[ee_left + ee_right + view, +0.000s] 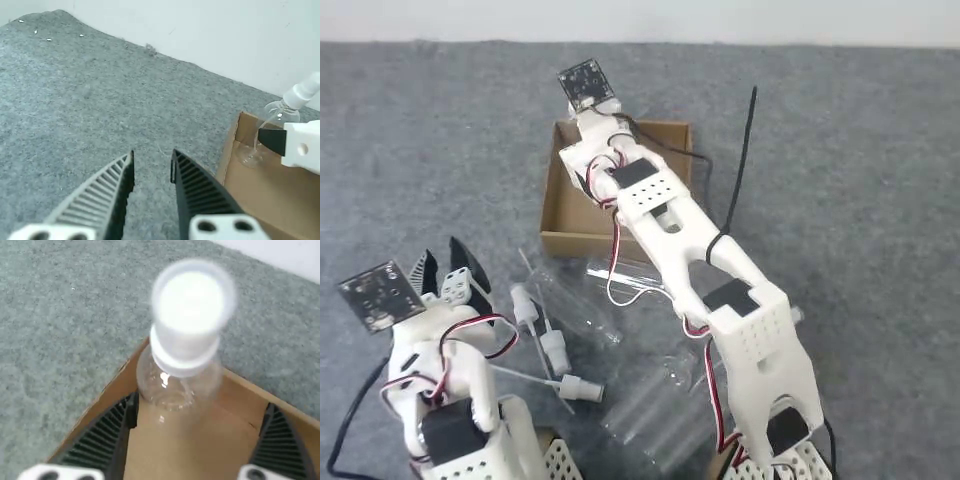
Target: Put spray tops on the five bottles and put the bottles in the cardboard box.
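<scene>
Your left claw (152, 156) hangs over bare grey felt tabletop (100, 90). Its two ribbed black fingers are slightly apart with nothing between them.

Just beside it, on the side toward your other arm, lie three loose white spray tops (555, 350), each with a thin dip tube. Past those are the empty clear plastic bottles (582, 300), lying on their sides. They are see-through and your right arm crosses above them, so you cannot count them with any certainty.

Farther out, your right claw (200, 407) sits over the brown cardboard box (200, 455), spread wide. Between its fingers a clear plastic bottle with a white spray top (175, 385) stands base-down inside the box. It is close to one finger and well apart from the other, and you cannot tell whether the nearer finger touches the glassy wall.

From the left wrist view the bottle leans. Its base is near the box wall that faces your left claw, and a black fingertip of the right claw crosses in front of its lower part. In the high view the right arm covers most of the box's inside, so you cannot tell what else lies in there.
</scene>
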You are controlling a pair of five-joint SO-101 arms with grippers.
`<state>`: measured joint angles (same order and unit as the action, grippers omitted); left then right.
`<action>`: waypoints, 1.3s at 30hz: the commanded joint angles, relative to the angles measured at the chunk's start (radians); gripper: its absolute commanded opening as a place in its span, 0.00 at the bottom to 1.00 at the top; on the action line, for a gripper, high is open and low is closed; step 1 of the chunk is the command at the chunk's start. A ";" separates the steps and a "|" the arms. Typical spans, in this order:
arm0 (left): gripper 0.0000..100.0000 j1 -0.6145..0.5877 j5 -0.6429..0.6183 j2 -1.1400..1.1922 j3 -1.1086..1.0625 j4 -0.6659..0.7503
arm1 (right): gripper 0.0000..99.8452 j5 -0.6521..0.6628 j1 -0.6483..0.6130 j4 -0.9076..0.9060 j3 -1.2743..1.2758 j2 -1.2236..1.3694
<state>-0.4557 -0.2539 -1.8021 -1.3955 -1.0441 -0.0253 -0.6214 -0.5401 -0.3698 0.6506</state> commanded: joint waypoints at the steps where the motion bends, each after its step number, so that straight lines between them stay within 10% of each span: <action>1: 0.12 -0.005 -0.011 -0.012 -0.004 0.035 | 0.32 -0.009 -0.001 -0.071 -0.060 -0.134; 39: 0.12 -0.005 -0.006 -0.012 -0.008 0.031 | 0.32 -0.003 -0.007 -1.067 -0.061 -0.642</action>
<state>-0.4542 -0.2539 -1.8021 -1.4139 -1.0441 -0.0253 -0.6214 -1.5405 -0.3698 0.0875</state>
